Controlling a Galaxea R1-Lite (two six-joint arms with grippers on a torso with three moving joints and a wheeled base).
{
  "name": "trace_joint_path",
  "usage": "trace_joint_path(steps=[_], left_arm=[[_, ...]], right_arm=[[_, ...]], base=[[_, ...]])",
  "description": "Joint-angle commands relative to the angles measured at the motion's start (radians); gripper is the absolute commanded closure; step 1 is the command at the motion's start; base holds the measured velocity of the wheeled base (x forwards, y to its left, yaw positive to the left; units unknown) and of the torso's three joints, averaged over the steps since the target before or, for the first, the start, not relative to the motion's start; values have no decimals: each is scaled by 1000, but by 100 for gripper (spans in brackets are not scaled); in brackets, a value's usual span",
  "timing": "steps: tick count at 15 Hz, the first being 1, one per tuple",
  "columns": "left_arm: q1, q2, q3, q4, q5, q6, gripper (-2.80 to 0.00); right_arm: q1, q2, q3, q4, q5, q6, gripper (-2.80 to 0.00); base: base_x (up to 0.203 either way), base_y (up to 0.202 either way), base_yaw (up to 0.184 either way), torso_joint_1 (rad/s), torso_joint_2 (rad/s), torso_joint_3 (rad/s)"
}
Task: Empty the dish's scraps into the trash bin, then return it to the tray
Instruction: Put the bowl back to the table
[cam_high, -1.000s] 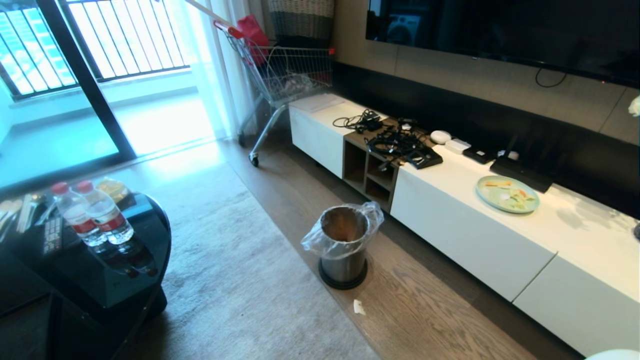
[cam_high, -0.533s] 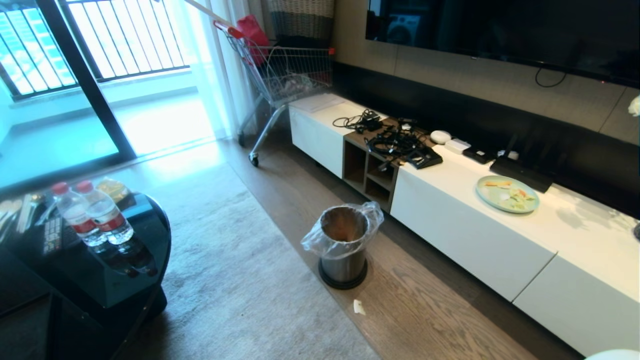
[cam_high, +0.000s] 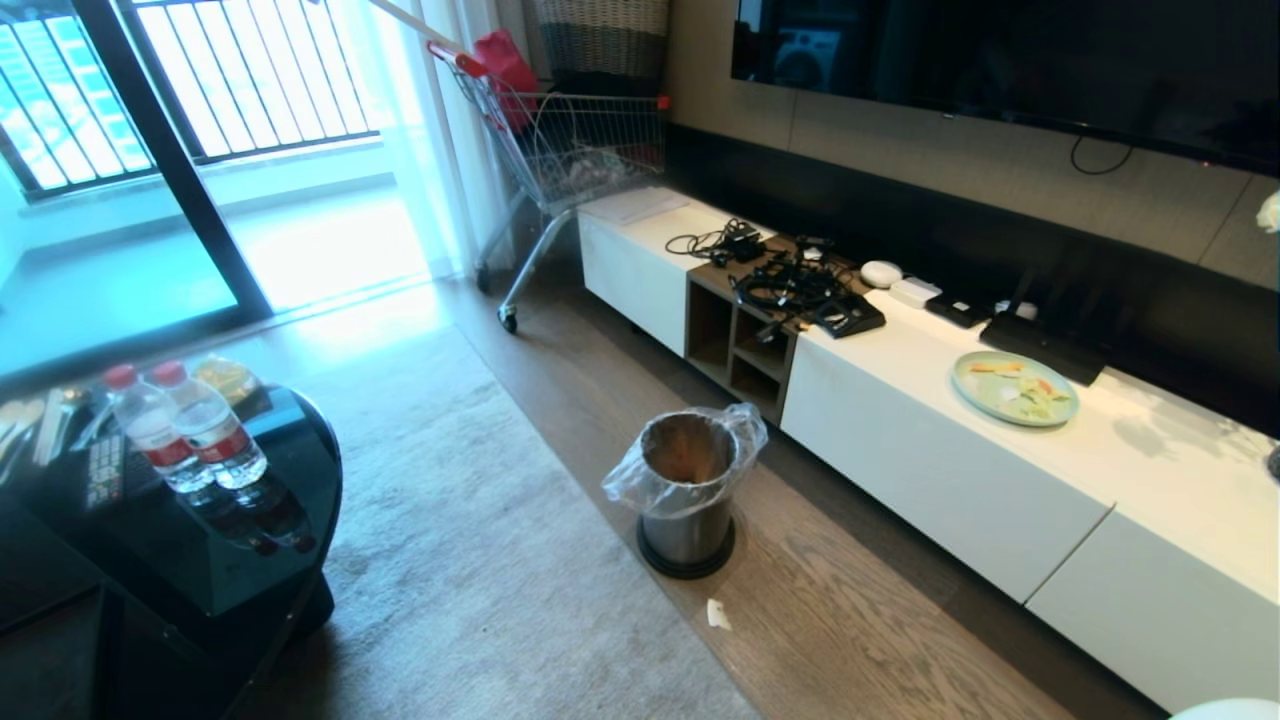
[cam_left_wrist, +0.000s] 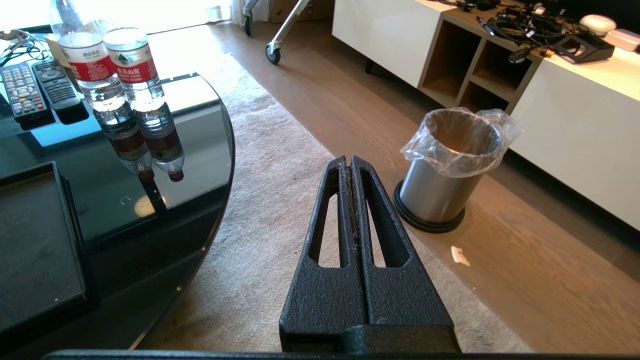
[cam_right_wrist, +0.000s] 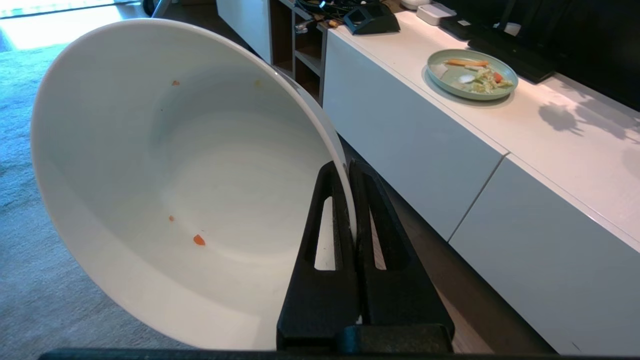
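In the right wrist view the dish (cam_right_wrist: 165, 165), a deep glossy white bowl, is tilted on its side, and my right gripper (cam_right_wrist: 348, 167) is shut on its rim. Of the scraps only tiny orange specks (cam_right_wrist: 199, 240) cling inside it. The trash bin (cam_high: 688, 490), steel with a clear bag liner, stands on the wood floor before the cabinet, also seen as the bin (cam_left_wrist: 450, 165) in the left wrist view. My left gripper (cam_left_wrist: 348, 161) is shut and empty above the carpet. The black tray (cam_left_wrist: 35, 240) lies on the glass table. Neither arm shows in the head view.
A pale green plate (cam_high: 1015, 388) with food sits on the long white cabinet (cam_high: 950, 470). Two water bottles (cam_high: 185, 425) and remotes (cam_left_wrist: 35, 90) are on the dark glass table (cam_high: 200, 560). A shopping cart (cam_high: 560, 150) stands at the back. A pale scrap (cam_high: 717, 613) lies on the floor.
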Motion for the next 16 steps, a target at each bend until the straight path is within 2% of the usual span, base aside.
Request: trace_joint_path(steps=[1, 14, 16], left_arm=[[0, 0, 0, 0, 1, -1, 0], [0, 0, 0, 0, 1, -1, 0], [0, 0, 0, 0, 1, -1, 0]], right_arm=[[0, 1, 0, 1, 1, 0, 0], [0, 1, 0, 1, 1, 5, 0], [0, 1, 0, 1, -1, 7, 0]], base=[[0, 0, 0, 0, 0, 0], [0, 0, 0, 0, 0, 0], [0, -4, 94, -1, 2, 1]])
